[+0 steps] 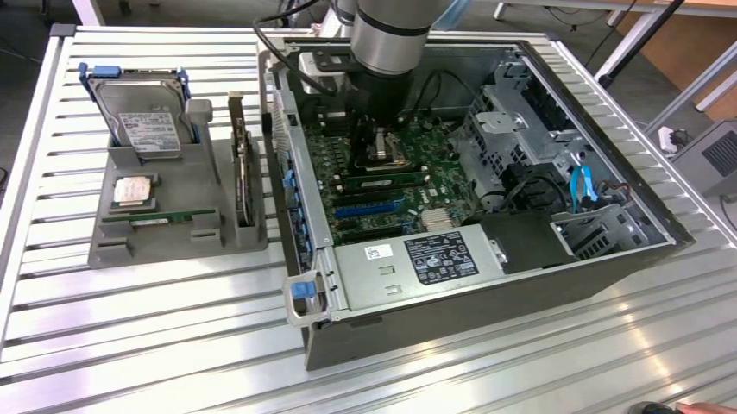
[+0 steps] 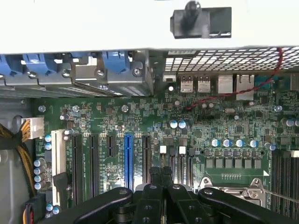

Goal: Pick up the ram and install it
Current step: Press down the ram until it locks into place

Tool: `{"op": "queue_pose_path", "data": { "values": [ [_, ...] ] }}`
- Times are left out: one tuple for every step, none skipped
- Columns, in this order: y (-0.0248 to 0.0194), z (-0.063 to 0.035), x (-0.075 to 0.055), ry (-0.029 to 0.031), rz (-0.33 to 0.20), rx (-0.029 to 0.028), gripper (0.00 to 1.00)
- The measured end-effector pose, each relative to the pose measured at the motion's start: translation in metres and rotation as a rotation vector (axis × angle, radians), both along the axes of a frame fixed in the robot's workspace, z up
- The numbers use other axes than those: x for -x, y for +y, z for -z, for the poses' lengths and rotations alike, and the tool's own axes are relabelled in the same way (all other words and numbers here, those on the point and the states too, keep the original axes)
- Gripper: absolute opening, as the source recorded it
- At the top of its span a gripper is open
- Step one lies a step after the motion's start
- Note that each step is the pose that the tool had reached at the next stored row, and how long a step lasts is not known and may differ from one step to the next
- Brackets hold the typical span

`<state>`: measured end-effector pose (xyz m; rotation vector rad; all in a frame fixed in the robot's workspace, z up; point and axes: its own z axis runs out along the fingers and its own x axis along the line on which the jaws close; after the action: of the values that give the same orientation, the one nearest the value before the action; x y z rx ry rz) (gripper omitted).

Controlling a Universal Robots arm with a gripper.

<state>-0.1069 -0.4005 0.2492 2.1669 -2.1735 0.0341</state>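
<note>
Holder at exterior view's left: ram on edge in front slot, long axis along exterior view's left-right, ends pointing to either side, untouched. Card upright just beside. Further right, open case: arm over motherboard, gripper fingers together, empty, well apart from ram. Step: pick-up not begun. Judgement: grasp calls for parted fingers set across stick's thin faces.

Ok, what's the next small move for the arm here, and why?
Probably raise the arm clear of the open case and swing it toward the gray holder: the pincer is shut, empty, over the motherboard, while the ram sits in that holder, outside the case.
</note>
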Motion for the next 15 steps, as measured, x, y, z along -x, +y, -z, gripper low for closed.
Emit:
{"op": "queue_pose_path", "data": {
  "values": [
    [0.0,0.0014,0.0,-0.0002,0.0,0.0001,0.11],
    [0.0,0.0026,0.0,-0.0004,0.0,0.0001,0.11],
    [0.0,0.0054,0.0,-0.0008,0.0,0.0002,0.11],
    [0.0,0.0076,0.0,-0.0012,0.0,0.0002,0.11],
    [0.0,0.0097,0.0,-0.0016,0.0,0.0,0.11],
    [0.0,0.0096,0.0,-0.0015,0.0,0.0003,0.11],
    [0.0,0.0097,0.0,-0.0014,0.0,0.0004,0.11],
    [0.0,0.011,0.0,-0.0021,0.0,-0.0001,0.11],
    [0.0,0.0129,0.0,-0.0026,0.0,0.0004,0.11],
    [-0.0001,0.015,0.0,-0.0037,0.0,0.0005,0.11],
    [-0.0001,0.0159,0.0,-0.0042,0.0,0.0004,0.11],
    [-0.0001,0.016,0.0,-0.0044,0.0,0.0003,0.11],
    [-0.0001,0.0161,0.0,-0.0044,0.0,0.0002,0.11],
    [-0.0001,0.0172,0.0,-0.005,0.0,0.0003,0.11],
    [-0.0001,0.0178,0.0,-0.0053,0.0,0.0003,0.11]
  ]
}}
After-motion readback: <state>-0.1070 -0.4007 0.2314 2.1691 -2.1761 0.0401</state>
